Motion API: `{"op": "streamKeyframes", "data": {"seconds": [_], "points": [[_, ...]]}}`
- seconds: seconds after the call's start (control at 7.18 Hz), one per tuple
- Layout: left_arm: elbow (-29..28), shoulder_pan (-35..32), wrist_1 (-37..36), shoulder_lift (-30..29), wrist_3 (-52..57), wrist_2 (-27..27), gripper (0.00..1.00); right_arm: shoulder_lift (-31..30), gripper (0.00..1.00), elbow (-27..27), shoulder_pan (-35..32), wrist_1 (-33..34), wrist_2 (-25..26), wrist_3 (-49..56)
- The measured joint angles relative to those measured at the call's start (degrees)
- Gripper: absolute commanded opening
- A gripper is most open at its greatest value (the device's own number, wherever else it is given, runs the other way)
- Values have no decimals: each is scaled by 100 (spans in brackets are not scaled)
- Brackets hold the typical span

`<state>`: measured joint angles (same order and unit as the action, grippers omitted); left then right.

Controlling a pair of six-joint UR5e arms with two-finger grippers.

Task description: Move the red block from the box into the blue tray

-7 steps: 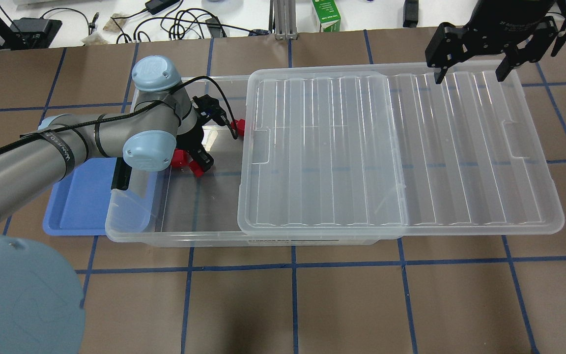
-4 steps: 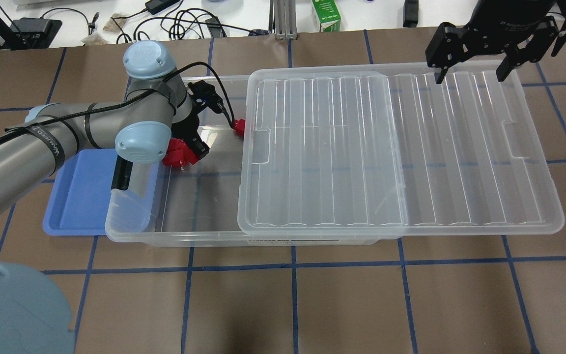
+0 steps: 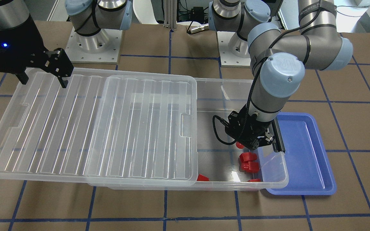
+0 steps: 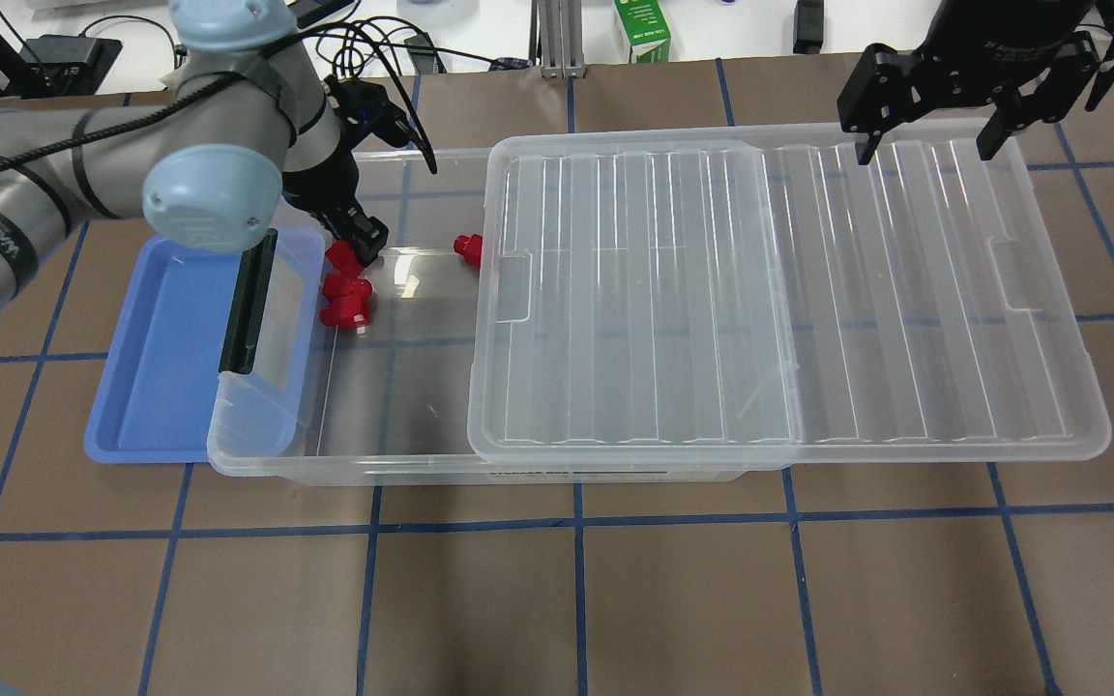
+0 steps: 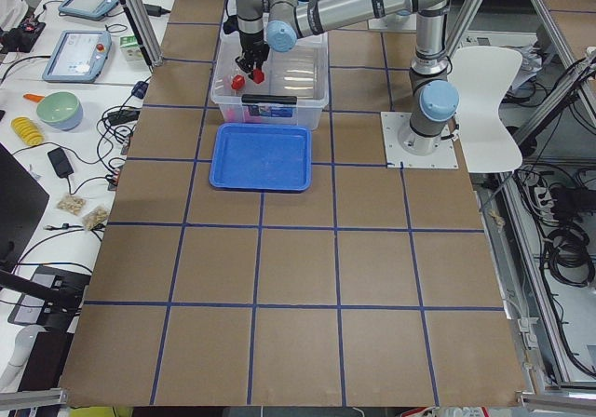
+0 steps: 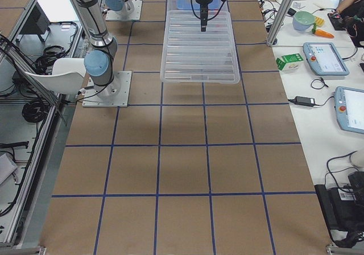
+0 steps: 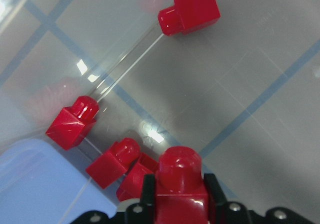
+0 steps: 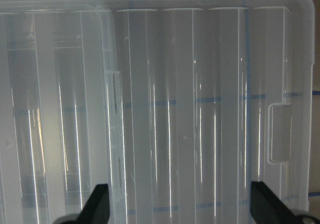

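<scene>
My left gripper (image 4: 352,242) is shut on a red block (image 7: 179,184), stub outward, and holds it above the open left end of the clear box (image 4: 344,470); the block also shows in the front view (image 3: 239,145). Several loose red blocks lie on the box floor under it (image 4: 344,311) (image 7: 72,124), and one lies by the lid's edge (image 4: 467,246). The blue tray (image 4: 165,367) lies beside the box's left end, partly under its rim. My right gripper (image 4: 924,145) is open over the far right edge of the ribbed lid (image 4: 779,300).
The lid is slid to the right and covers about half of the box. A black bar latch (image 4: 248,300) stands at the box's left end, between the blocks and the tray. Cables, a green carton (image 4: 642,29) and devices lie beyond the table's far edge.
My left gripper has risen and moved toward the far left corner of the box with a red block in it. The right gripper has not moved.
</scene>
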<state>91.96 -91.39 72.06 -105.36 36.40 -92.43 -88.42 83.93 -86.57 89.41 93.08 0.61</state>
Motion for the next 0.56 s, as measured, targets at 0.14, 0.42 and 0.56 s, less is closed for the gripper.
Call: {"op": "streamKeyframes", "data": {"seconds": [0.14, 0.42, 0.56], "points": [[-213, 144, 378, 157, -367, -6, 0, 0, 100, 0, 0, -1, 0, 0], [-411, 792, 761, 362, -716, -11, 0, 0, 100, 0, 0, -2, 0, 0], [-393, 1231, 827, 420, -761, -5, 0, 0, 100, 0, 0, -2, 0, 0]]}}
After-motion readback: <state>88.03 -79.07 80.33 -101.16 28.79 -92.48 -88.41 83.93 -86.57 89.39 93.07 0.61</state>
